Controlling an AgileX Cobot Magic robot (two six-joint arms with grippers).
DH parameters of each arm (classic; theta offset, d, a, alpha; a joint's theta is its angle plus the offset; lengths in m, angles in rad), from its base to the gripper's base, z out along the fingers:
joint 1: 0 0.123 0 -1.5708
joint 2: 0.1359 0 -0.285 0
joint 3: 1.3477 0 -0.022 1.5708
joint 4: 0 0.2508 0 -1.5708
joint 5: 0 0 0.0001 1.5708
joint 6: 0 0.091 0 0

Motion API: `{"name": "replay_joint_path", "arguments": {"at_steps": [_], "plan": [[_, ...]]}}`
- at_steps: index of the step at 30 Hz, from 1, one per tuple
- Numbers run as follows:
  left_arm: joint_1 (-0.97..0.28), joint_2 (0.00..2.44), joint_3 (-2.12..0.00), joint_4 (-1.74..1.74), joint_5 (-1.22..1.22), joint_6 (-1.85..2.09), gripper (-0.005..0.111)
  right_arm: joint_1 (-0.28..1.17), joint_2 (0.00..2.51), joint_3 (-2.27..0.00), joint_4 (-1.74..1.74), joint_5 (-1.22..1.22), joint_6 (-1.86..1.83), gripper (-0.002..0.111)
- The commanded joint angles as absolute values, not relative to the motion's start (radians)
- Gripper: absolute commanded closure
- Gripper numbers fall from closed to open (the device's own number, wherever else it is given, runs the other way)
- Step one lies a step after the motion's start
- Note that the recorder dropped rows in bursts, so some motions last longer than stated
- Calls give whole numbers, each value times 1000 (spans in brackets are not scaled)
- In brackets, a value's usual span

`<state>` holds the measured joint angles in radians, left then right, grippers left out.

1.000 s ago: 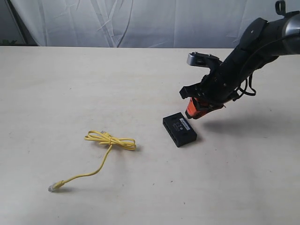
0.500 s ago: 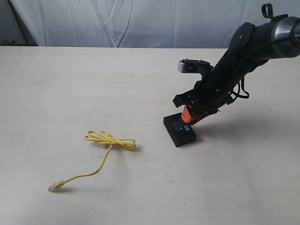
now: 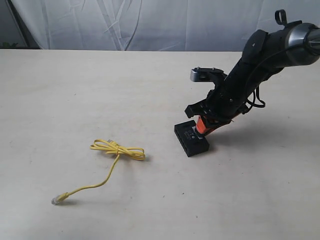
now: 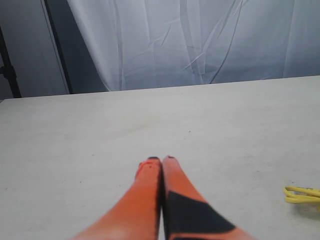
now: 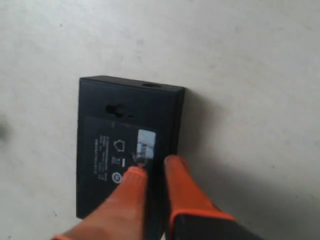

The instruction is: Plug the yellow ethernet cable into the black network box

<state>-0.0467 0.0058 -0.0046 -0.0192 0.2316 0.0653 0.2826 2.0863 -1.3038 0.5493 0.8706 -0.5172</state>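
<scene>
The black network box [image 3: 190,139] lies flat on the table, its pale label [image 5: 146,141] facing up. My right gripper [image 3: 201,130] has come down at a slant on the box's far right edge. Its orange fingers stand almost together with only a thin slit between them. In the right wrist view the gripper [image 5: 156,165] has one fingertip [image 5: 135,175] on the top face by the label and the other [image 5: 175,167] beside the side wall. The yellow ethernet cable [image 3: 118,150] lies loose to the left, with a clear plug [image 3: 56,199] nearer the front. My left gripper [image 4: 161,160] is shut and empty; the cable [image 4: 302,195] shows at that view's edge.
The pale table [image 3: 75,90] spreads wide around both things. A white curtain [image 3: 150,22] hangs behind its far edge. The right arm [image 3: 260,55] slants in from the upper right. The left arm does not show in the exterior view.
My right gripper has dropped and shifted left, from hovering behind the box to resting on its far right edge. The box and the cable have not moved.
</scene>
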Motion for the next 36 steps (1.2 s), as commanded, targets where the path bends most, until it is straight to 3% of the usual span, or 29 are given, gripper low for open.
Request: {"name": "replay_joint_path", "arguments": {"at_steps": [1, 36], "plan": [[-42, 0, 0, -20, 225, 62, 107, 281, 2086, -1300, 526, 867, -519, 109], [-42, 0, 0, 17, 230, 62, 107, 281, 2086, -1300, 525, 867, -517, 109]]}}
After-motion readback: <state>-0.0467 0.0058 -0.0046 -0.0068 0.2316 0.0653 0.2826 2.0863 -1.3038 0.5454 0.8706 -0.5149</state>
